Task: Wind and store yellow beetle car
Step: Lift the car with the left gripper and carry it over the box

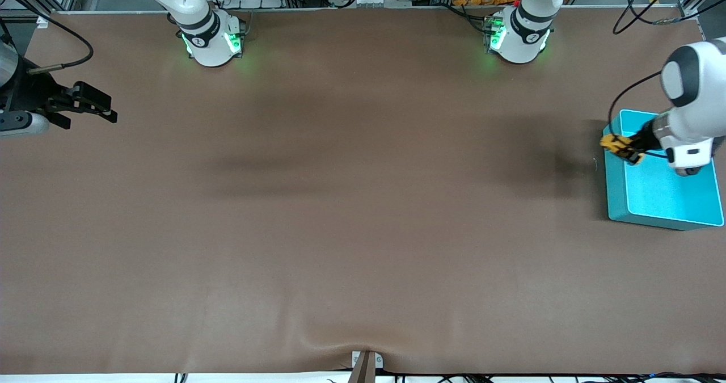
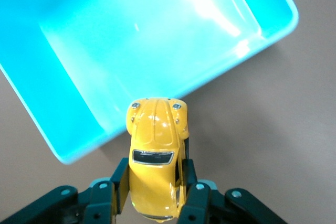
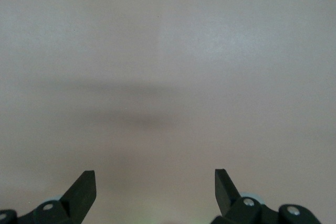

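Turquoise bin point(image 1: 661, 193) sits closest to the camera, at the left arm's end of the table, and your car is hanging right over its rim.

Going across the front view: your right gripper point(image 1: 96, 108) waits above the bare brown table point(image 1: 351, 201) at its own end, arm stretched out high, fingers spread wide with nothing between them. Your left arm bends down over the bin, and the left gripper point(image 2: 153, 192) is clamped on the yellow beetle car point(image 2: 155, 153), nose poking past the fingertips over the bin's edge.
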### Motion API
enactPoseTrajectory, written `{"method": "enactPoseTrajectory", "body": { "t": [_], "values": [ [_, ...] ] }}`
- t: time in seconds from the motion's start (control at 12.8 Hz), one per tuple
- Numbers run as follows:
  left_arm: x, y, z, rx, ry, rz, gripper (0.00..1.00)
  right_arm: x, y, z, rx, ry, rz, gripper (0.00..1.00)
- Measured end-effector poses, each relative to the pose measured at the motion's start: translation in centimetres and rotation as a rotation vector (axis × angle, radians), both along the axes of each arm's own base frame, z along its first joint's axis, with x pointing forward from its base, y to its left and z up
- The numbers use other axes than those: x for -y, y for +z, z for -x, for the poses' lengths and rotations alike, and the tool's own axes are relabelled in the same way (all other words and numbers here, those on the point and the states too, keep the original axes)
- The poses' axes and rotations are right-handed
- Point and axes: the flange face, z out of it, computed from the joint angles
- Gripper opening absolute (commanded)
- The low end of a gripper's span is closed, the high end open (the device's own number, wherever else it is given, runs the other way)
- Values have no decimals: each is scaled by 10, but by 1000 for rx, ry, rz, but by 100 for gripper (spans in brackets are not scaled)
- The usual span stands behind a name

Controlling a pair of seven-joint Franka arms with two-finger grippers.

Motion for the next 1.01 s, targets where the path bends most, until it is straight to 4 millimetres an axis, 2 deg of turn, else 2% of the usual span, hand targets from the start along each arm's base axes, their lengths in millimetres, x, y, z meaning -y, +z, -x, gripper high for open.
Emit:
{"method": "enactPoseTrajectory", "body": {
  "t": [0.23, 0.39, 0.55, 0.78, 1.01],
  "values": [
    [-56, 9, 1, -24, -207, 24, 0, -1, 0, 0, -1, 2, 0, 100],
    [-78, 7, -2, -39, -324, 36, 0, -1, 0, 0, -1, 2, 0, 100],
    [-89, -10, -7, -49, -429, 19, 0, -1, -1, 0, -1, 2, 0, 100],
    [-100, -48, -12, -58, -541, 39, 0, -1, -1, 0, -2, 2, 0, 100],
    [-103, -66, -12, -78, -648, 72, 0, -1, -1, 0, -3, 2, 0, 100]
  ]
}}
